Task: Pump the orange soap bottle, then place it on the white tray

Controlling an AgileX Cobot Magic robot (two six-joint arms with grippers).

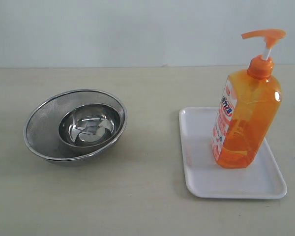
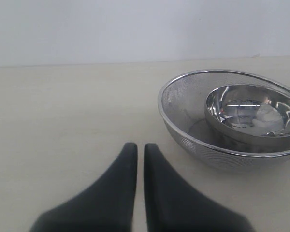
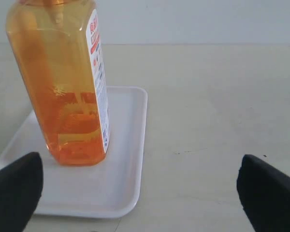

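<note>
The orange soap bottle (image 1: 247, 115) stands upright on the white tray (image 1: 202, 177) at the right of the exterior view, pump head raised on its white stem. No arm shows in that view. In the right wrist view the orange soap bottle (image 3: 63, 82) rests on the white tray (image 3: 121, 179), and my right gripper (image 3: 142, 186) is wide open with nothing between its fingers, standing back from the bottle. In the left wrist view my left gripper (image 2: 140, 150) is shut on nothing, low over the bare table.
A steel mesh strainer (image 1: 39, 128) holding a smaller steel bowl (image 1: 90, 125) sits on the left of the beige table. The strainer (image 2: 183, 116) lies close to the left gripper. A pale wall runs behind the table.
</note>
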